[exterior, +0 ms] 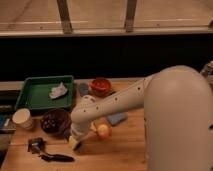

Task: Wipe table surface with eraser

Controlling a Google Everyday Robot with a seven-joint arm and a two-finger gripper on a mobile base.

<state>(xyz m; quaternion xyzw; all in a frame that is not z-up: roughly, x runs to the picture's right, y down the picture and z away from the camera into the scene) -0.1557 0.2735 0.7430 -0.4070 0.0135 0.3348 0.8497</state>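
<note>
The table surface [125, 150] is a light brown wooden plank top that fills the lower part of the camera view. My white arm reaches in from the right and bends down to the table's front left. My gripper [74, 141] is at its end, low over the wood, just right of the dark bowl and left of the ball. It is shut on the eraser [74, 145], a small block with a pale yellow end showing at the tip, at or just above the wood. Whether the eraser touches the surface I cannot tell.
A yellow-orange ball [103, 131] lies right of the gripper, with a light blue pad [117, 118] behind it. A dark bowl [53, 121], a white cup [22, 118] and a black-handled tool [52, 156] are at the left. A green tray [30, 97] and red bowl [101, 86] stand behind.
</note>
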